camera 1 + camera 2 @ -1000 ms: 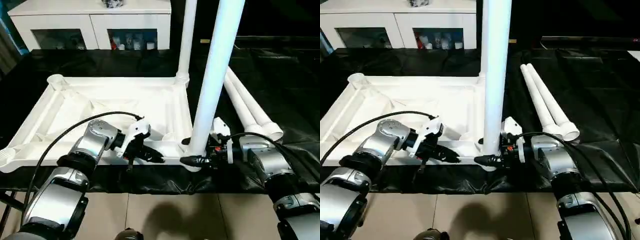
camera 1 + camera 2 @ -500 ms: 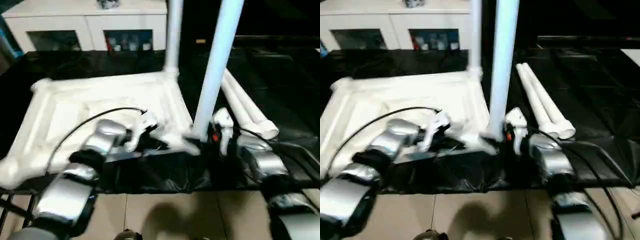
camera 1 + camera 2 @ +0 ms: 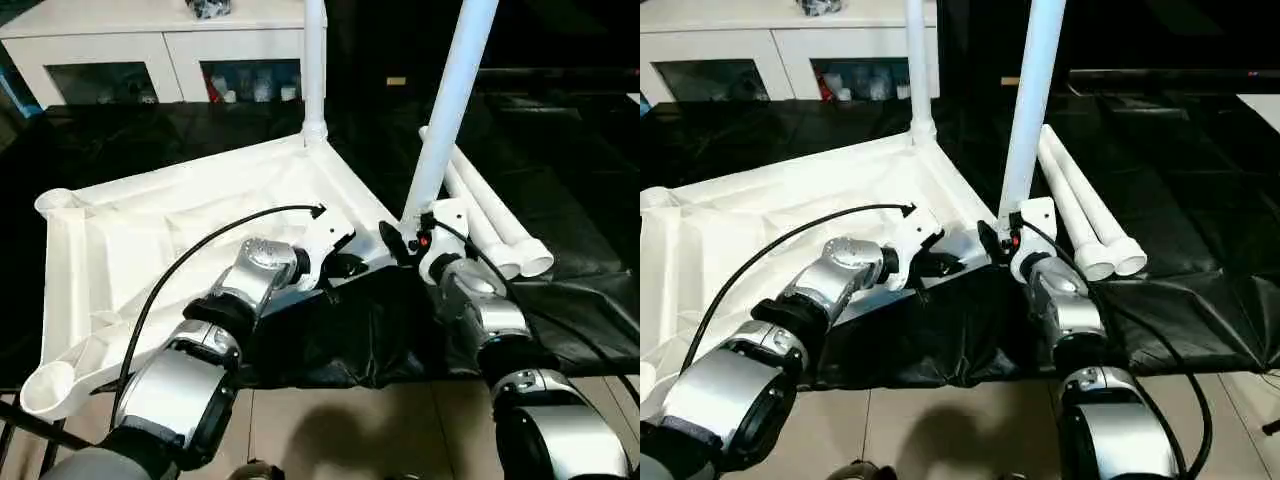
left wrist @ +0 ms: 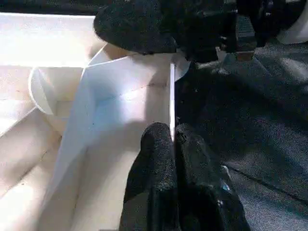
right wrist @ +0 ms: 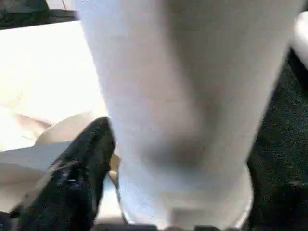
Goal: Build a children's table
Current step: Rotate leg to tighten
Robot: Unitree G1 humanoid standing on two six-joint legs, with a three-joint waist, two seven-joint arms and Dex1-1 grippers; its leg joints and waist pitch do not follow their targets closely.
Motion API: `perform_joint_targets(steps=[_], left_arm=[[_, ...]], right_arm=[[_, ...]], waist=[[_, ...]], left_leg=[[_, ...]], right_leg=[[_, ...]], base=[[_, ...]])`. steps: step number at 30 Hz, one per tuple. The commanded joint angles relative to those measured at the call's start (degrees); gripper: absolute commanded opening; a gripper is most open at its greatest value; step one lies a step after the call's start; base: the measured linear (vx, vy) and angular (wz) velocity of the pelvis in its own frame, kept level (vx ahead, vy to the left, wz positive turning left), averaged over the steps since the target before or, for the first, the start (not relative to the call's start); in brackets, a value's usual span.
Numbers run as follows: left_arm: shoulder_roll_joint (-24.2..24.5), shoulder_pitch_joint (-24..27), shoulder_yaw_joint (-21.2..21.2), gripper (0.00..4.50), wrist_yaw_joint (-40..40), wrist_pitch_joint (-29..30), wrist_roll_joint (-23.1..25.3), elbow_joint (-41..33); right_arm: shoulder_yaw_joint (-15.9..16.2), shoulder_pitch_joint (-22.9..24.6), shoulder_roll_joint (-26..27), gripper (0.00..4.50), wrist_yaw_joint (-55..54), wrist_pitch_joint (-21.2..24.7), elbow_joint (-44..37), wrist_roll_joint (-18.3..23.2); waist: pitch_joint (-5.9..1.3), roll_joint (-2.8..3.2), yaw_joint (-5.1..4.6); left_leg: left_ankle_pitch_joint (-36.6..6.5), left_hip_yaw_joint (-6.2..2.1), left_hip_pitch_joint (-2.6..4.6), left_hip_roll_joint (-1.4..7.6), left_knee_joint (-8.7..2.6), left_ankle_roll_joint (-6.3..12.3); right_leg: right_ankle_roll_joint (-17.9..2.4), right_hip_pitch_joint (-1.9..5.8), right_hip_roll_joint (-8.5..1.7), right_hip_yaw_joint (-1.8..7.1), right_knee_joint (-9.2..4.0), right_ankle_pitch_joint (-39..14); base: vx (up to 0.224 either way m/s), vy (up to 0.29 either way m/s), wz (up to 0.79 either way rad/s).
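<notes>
The top (image 3: 180, 215) lies upside down on the black surface (image 3: 590, 190), one leg (image 3: 314, 60) already standing in its far corner. The left gripper (image 4: 172, 139) pinches the near rim; the right gripper (image 3: 400, 243) clasps a second leg (image 3: 450, 100) at its corner socket. Next, I'd guess: press it home, then fetch the spare legs (image 3: 495, 225).

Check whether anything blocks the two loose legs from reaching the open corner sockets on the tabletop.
Nothing visible lies on the black cloth between them, but both arms sit near that path. The two loose legs lie beyond the right claw, which is at an upright leg. The empty sockets are across the tabletop, whose rim the left claw pinches.
</notes>
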Motion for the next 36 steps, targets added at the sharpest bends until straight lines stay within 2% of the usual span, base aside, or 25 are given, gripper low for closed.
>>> perform_joint_targets(steps=[1, 4, 5, 6, 7, 9, 10, 13, 16, 21, 23, 25, 26, 27, 28, 32, 33, 36], left_arm=[[-1.91, -0.66, -0.44, 0.0, -2.32, -3.96, -1.75, -1.59], [-0.22, 0.41, -1.04, 0.0, -6.83, -6.28, -2.08, -2.38], [-0.22, 0.41, -1.04, 0.0, -6.83, -6.28, -2.08, -2.38], [0.82, 1.13, -1.13, 0.0, -9.79, -6.89, -2.51, -2.99], [2.16, 2.14, -1.39, 0.0, -14.23, -7.57, -3.15, -4.01], [2.94, 2.66, -1.68, 0.0, -16.6, -7.93, -3.37, -4.53], [3.54, 2.97, -1.75, 0.0, -18.05, -8.15, -3.51, -4.76], [5.73, 3.86, -2.09, 0.0, -23.47, -9.4, -4.0, -5.23], [7.34, 4.1, -2.02, 0.0, -27.07, -9.28, -4.4, -5.13], [9.52, 4.52, -2.43, 0.0, -32.63, -9.26, -4.79, -5.62], [10.13, 4.63, -2.98, 0.0, -34.59, -9.24, -4.62, -5.84], [10.54, 4.7, -3.38, 0.0, -35.93, -9.36, -4.52, -5.89], [10.54, 4.7, -3.38, 0.0, -35.93, -9.36, -4.52, -5.89], [10.79, 4.75, -3.55, 0.0, -36.61, -9.44, -4.44, -5.92], [10.93, 4.85, -3.71, 0.0, -37.13, -9.37, -4.39, -6.05], [11.08, 5.02, -3.69, 0.0, -37.52, -9.26, -4.37, -6.24], [11.1, 5.11, -3.58, 0.0, -37.71, -9.08, -4.44, -6.35], [10.6, 4.98, -3.02, 0.0, -37.04, -8.33, -4.92, -6.11]], right_arm=[[2.89, -0.6, 2.52, 4.18, 4.38, 0.18, 1.76, -0.43], [4.73, -0.48, 0.17, 4.35, 9.36, -1.28, 1.19, -1.36], [4.73, -0.48, 0.17, 4.35, 9.36, -1.28, 1.19, -1.36], [5.87, -0.08, -1.68, 4.35, 13.79, -1.63, 0.61, -1.65], [7.23, 0.61, -4.05, 4.35, 20.09, -1.78, -0.29, -1.75], [7.9, 1.05, -5.27, 4.35, 23.87, -1.7, -0.94, -1.58], [8.38, 1.35, -6.14, 4.35, 26.74, -1.61, -1.49, -1.42], [9.9, 2.18, -8.81, 4.35, 36.56, -1.09, -3.26, -0.59], [11.08, 2.2, -10.49, 4.35, 42.94, -0.28, -4.17, 0.2], [13.53, 2.35, -12.63, 3.83, 52.16, 1.26, -6.29, 0.83], [14.53, 2.44, -13.19, 3.61, 54.33, 1.44, -6.64, 0.18], [14.98, 2.51, -13.48, 3.57, 55.84, 1.51, -6.74, -0.29], [14.98, 2.51, -13.48, 3.39, 55.84, 1.51, -6.74, -0.29], [15.22, 2.61, -13.57, 3.39, 56.67, 1.76, -6.78, -0.33], [15.31, 2.78, -13.57, 3.21, 56.83, 1.81, -6.91, -0.29], [15.59, 3.24, -13.58, 2.92, 57.47, 2.23, -7.45, 0.06], [15.63, 3.55, -13.52, 2.8, 57.64, 2.58, -7.91, 0.29], [14.83, 4.41, -12.84, 2.77, 56.77, 3.74, -8.89, 1.36]], waist=[[-4.04, -0.62, -0.19], [-4.22, -0.78, -0.01], [-4.22, -0.74, 0.06], [-4.26, -0.79, 0.1], [-4.32, -1.39, 0.28], [-4.18, -1.04, 0.44], [-4.1, -1.51, 0.32], [-3.96, -1.25, 0.51], [-3.82, -1.26, 0.55], [-4.03, -1.24, 0.76], [-4.06, -1.13, 0.9], [-4.03, -1.08, 1.02], [-4.04, -1.08, 1.09], [-4.01, -1.19, 1.23], [-4.02, -1.27, 1.33], [-4.03, -1.15, 1.54], [-4.03, -0.9, 1.55], [-4.06, -1.09, 1.58]], left_leg=[[-15.24, -1.89, 1.52, 3.38, -4.23, 2.73], [-12.66, -1.68, 1.08, 3.3, -3.88, 4.32], [-12.04, -1.64, 1.07, 3.34, -3.82, 4.65], [-11.39, -1.56, 1.11, 3.39, -3.72, 5.07], [-10.87, -1.44, 0.98, 3.31, -3.53, 5.75], [-10.8, -1.48, 0.88, 3.48, -3.48, 6.75], [-11.11, -1.39, 0.91, 3.51, -3.54, 6.9], [-12.76, -1.55, 1.02, 3.62, -3.6, 6.67], [-14.46, -1.63, 1.35, 3.9, -3.9, 5.23], [-13.26, -1.63, 1.3, 3.88, -3.78, 5.42], [-12.48, -1.61, 1.28, 3.9, -3.75, 5.59], [-12.65, -1.6, 1.34, 3.91, -3.74, 5.49], [-12.69, -1.6, 1.37, 3.92, -3.74, 5.45], [-12.93, -1.6, 1.4, 3.96, -3.78, 5.3], [-12.93, -1.62, 1.4, 3.98, -3.78, 5.22], [-13.19, -1.67, 1.49, 4.05, -3.89, 4.66], [-13.23, -1.68, 1.49, 4.02, -3.89, 4.51], [-13.18, -1.65, 1.52, 4.0, -3.88, 4.49]], right_leg=[[-13.47, 2.42, -3.98, 2.36, -4.37, -14.48], [-14.6, 2.86, -3.89, 2.18, -3.78, -10.01], [-14.87, 2.82, -3.94, 2.2, -3.68, -9.33], [-15.29, 2.79, -3.96, 2.18, -3.61, -8.67], [-15.68, 3.02, -3.92, 2.04, -3.52, -8.23], [-15.88, 2.99, -4.01, 2.06, -3.44, -8.38], [-15.68, 2.81, -3.9, 2.07, -3.55, -9.52], [-15.28, 2.79, -4.12, 2.14, -3.79, -12.88], [-15.28, 2.43, -4.11, 2.29, -3.88, -15.46], [-15.83, 2.54, -4.14, 2.34, -3.59, -13.3], [-16.33, 2.47, -4.13, 2.33, -3.37, -11.64], [-16.48, 2.41, -4.17, 2.33, -3.44, -11.83], [-16.46, 2.42, -4.18, 2.33, -3.44, -11.93], [-16.39, 2.4, -4.22, 2.36, -3.5, -12.4], [-16.33, 2.42, -4.28, 2.37, -3.48, -12.62], [-16.11, 2.36, -4.25, 2.39, -3.44, -12.91], [-16.13, 2.36, -4.26, 2.4, -3.45, -12.85], [-16.13, 2.4, -4.25, 2.39, -3.44, -12.42]], base=[[0.0, 0.0, 0.0], [0.0, 0.0, 0.0], [0.0, 0.0, 0.0], [0.0, 0.0, 0.0], [0.0, 0.0, 0.0], [0.0, 0.0, 0.0], [0.0, 0.0, 0.0], [0.0, 0.0, 0.0], [0.0, 0.0, 0.0], [0.0, 0.0, 0.0], [0.0, 0.0, 0.0], [0.0, 0.0, 0.0], [0.0, 0.0, 0.0], [0.0, 0.0, 0.0], [0.0, 0.0, 0.0], [0.0, 0.0, 0.0], [0.0, 0.0, 0.0], [0.0, 0.0, 0.0]])
